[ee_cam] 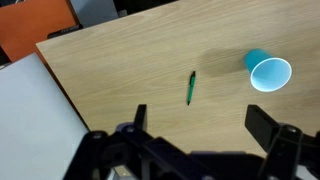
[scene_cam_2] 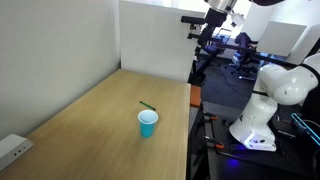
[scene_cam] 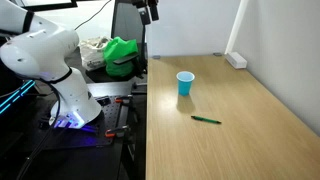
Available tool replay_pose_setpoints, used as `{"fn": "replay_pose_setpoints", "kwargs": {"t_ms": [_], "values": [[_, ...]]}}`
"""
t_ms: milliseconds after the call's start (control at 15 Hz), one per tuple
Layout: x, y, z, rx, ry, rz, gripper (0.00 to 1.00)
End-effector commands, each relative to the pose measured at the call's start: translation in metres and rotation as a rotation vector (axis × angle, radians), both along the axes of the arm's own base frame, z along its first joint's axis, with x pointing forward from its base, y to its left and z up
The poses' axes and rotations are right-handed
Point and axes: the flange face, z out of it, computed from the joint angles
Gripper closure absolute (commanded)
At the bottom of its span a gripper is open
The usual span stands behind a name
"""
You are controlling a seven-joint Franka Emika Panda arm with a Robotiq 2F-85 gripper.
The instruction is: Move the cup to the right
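The light-blue cup point(scene_cam: 185, 83) stands upright on the wooden table point(scene_cam: 240, 130). It also shows in the other exterior view point(scene_cam_2: 148, 123) and at the right of the wrist view point(ee_cam: 268, 71), seen from above and empty. My gripper point(scene_cam: 149, 12) hangs high above the table's robot-side edge, far from the cup; it also shows in an exterior view point(scene_cam_2: 213, 14). In the wrist view its two fingers point(ee_cam: 200, 125) stand wide apart with nothing between them.
A thin green pen point(scene_cam: 206, 120) lies on the table near the cup, also in the wrist view point(ee_cam: 190, 88). A white power strip point(scene_cam: 236, 60) lies at a table edge by the wall. A green object point(scene_cam: 122, 55) and clutter sit beside the robot base.
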Motion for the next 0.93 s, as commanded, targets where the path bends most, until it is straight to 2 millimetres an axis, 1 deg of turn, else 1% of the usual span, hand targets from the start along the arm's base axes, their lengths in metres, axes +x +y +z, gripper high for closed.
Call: {"fn": "replay_pose_setpoints", "kwargs": {"t_ms": [0,400,667,867], "values": [[0.0,0.0,0.0,0.0,0.001,0.0,0.0],[0.0,0.0,0.0,0.0,0.0,0.0,0.0],[0.014,0.01,0.001,-0.022,-0.067,0.014,0.0],[0.033,0.018,-0.005,-0.025,-0.114,0.057,0.0]]}}
